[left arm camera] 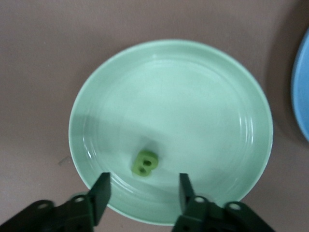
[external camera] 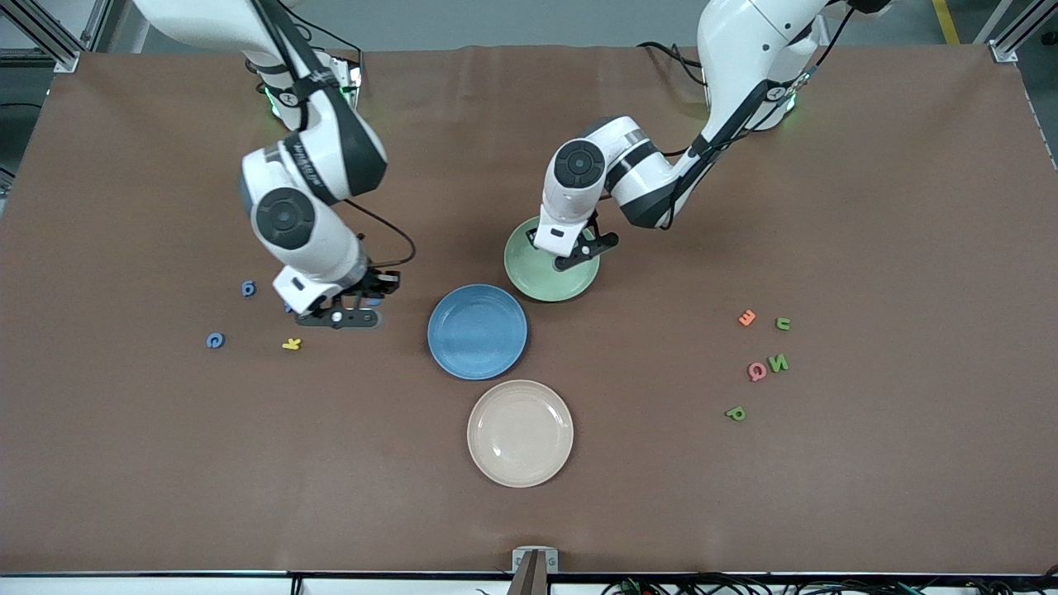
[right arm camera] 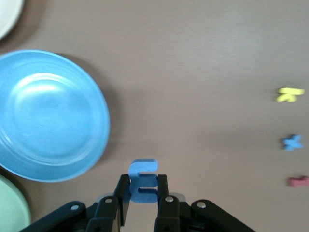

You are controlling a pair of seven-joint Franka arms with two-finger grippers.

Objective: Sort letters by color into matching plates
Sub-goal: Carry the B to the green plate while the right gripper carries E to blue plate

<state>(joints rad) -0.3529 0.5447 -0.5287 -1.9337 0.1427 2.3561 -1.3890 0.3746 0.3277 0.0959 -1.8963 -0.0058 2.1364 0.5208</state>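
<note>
Over the pale green plate (external camera: 541, 277) your left gripper (left arm camera: 143, 193) hangs with its fingers spread and nothing between them. One green letter (left arm camera: 145, 163) lies in that plate, near the rim, and it is the only thing you can see in there. The blue plate (external camera: 477, 331) sits just beside the green one, nearer the front camera, and holds no letter. The cream plate (external camera: 520, 432) lies nearer the camera again and holds nothing either.

Your right gripper (right arm camera: 143, 198) hangs over bare table toward the right arm's end, beside the blue plate, and is clenched on a blue letter (right arm camera: 143, 180).

Two more blue letters (external camera: 248, 288) (external camera: 215, 340) lie on the cloth toward the right arm's end, with a yellow letter (external camera: 291, 344) near them. The right wrist view also shows you a fourth blue letter (right arm camera: 292, 142) and a red letter (right arm camera: 299, 181) by the yellow one.

Toward the left arm's end, three green letters (external camera: 782, 324) (external camera: 778, 362) (external camera: 736, 412) lie on the table among an orange letter (external camera: 746, 317) and a pink letter (external camera: 756, 371), all well apart from the plates.
</note>
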